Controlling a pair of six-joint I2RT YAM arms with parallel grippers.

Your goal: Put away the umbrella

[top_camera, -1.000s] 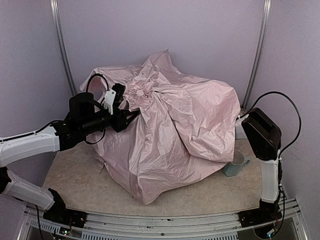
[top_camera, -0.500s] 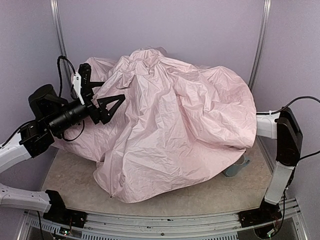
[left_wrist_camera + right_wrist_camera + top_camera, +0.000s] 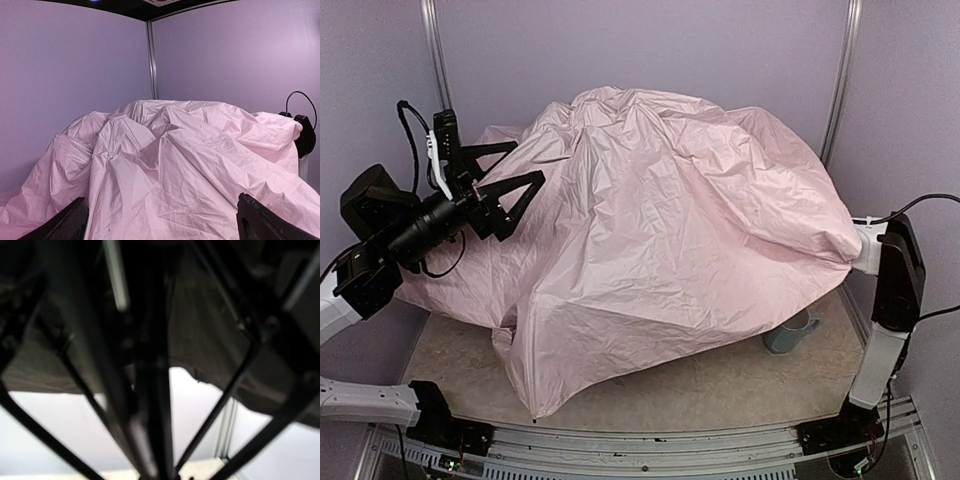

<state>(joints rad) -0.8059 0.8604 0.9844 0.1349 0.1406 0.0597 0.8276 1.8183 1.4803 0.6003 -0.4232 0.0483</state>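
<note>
Pink umbrella (image 3: 175,170) lies before left fingers (image 3: 62,225), wide apart, empty.

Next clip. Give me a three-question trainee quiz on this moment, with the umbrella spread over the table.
1. True or false: the left hand is shut on the umbrella.
2. What stands on the table by the umbrella's right edge? A) pale blue cup B) red bowl C) book
3. Fill in: in the top view, the right hand is hidden ___ the umbrella.
Key: 1 false, its fingers are spread and hold nothing. 2 A. 3 under.
</note>
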